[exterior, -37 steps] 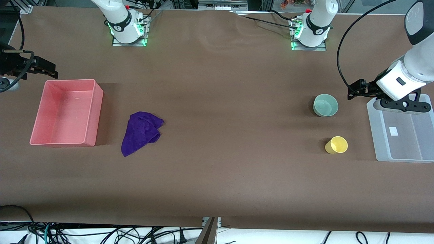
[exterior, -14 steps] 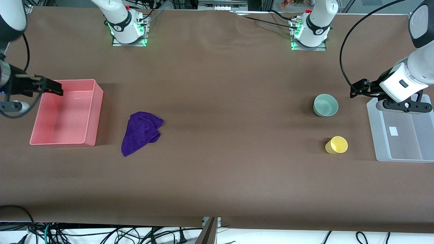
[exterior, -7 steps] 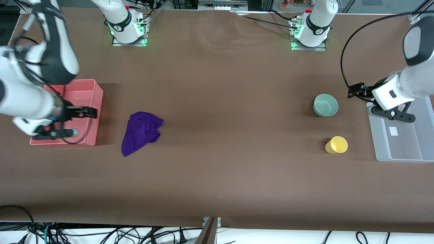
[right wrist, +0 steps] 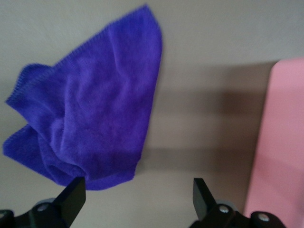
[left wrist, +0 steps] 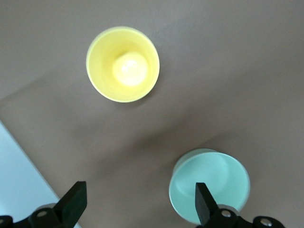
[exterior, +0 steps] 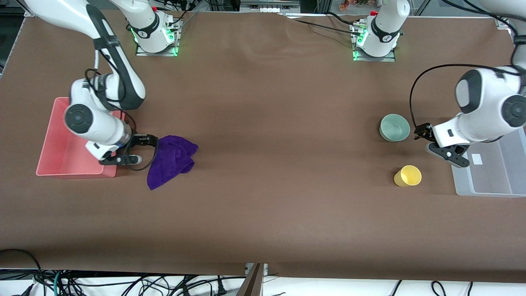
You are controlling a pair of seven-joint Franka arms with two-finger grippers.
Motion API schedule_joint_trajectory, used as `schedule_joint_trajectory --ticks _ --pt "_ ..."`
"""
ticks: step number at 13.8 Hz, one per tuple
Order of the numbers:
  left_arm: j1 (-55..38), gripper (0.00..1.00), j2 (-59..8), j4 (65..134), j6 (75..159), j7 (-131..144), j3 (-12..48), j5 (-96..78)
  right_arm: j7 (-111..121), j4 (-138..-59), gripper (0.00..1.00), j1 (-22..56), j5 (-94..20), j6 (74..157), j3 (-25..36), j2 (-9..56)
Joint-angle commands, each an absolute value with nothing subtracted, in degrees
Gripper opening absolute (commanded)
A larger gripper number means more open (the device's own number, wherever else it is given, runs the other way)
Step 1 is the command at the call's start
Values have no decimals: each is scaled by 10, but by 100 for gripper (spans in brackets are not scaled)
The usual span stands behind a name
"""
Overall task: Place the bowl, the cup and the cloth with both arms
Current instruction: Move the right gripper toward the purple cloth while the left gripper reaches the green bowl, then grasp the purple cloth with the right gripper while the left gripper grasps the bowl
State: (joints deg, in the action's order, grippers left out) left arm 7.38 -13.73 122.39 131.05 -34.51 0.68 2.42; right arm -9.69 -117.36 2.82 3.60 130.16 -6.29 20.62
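Observation:
The purple cloth [exterior: 171, 159] lies crumpled on the brown table beside the pink bin [exterior: 61, 162]. My right gripper [exterior: 147, 141] is open and empty, well above the table between the bin and the cloth. In the right wrist view the cloth [right wrist: 95, 114] lies just at one of the fingertips [right wrist: 72, 194]. The sage-green bowl [exterior: 394, 127] stands upright. The yellow cup [exterior: 408, 176] stands nearer the front camera. My left gripper [exterior: 421, 133] is open and empty beside the bowl. The left wrist view shows the bowl [left wrist: 209, 183] and the cup [left wrist: 122, 64].
A clear plastic bin [exterior: 491, 172] stands at the left arm's end of the table, its corner in the left wrist view [left wrist: 16, 180]. The pink bin's wall shows in the right wrist view [right wrist: 280, 142]. Cables hang below the table's front edge.
The right gripper has swung from over the pink bin to the gap beside the cloth. The left gripper has moved from the clear bin toward the bowl. Bowl, cup and cloth have not moved.

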Motion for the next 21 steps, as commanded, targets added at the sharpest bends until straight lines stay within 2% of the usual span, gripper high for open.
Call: schedule_joint_trajectory --ticks 1,4,5,6,7,8,9,10,13,15,17,21 --pt "76 100 -127 1330 1408 -360 11 35 -134 -1194 100 36 35 1345 -65 220" --pt "75 97 -147 1342 1412 -398 13 35 -182 -1195 100 44 35 1375 -76 251" --pt "75 88 -156 1340 1418 -402 13 35 -198 -1195 100 51 35 1389 -76 262" --pt "75 60 -164 1341 1428 -403 13 35 -206 -1198 100 54 35 1403 -76 271" --pt "75 28 -172 1341 1429 -407 13 35 -212 -1198 91 58 35 1416 -76 278" --pt "75 7 -179 1339 1429 -407 13 35 -213 -1199 49 59 35 1425 -76 282" --pt "75 0 -183 1338 1429 -408 13 35 -213 -1199 16 61 35 1424 -76 284" --pt "76 0 -183 1338 1429 -408 13 35 -213 -1199 0 62 35 1422 -76 284" --pt "76 0 -178 1335 1427 -414 14 35 -201 -1193 0 62 37 1418 -76 277" --pt "76 0 -154 1328 1411 -416 14 35 -194 -1170 0 62 46 1375 -76 253" --pt "78 0 -124 1297 1340 -418 11 35 -169 -1106 0 57 47 1264 -76 234" --pt "142 0 -136 1112 1139 -525 8 34 -27 -945 0 43 46 1003 -34 213"
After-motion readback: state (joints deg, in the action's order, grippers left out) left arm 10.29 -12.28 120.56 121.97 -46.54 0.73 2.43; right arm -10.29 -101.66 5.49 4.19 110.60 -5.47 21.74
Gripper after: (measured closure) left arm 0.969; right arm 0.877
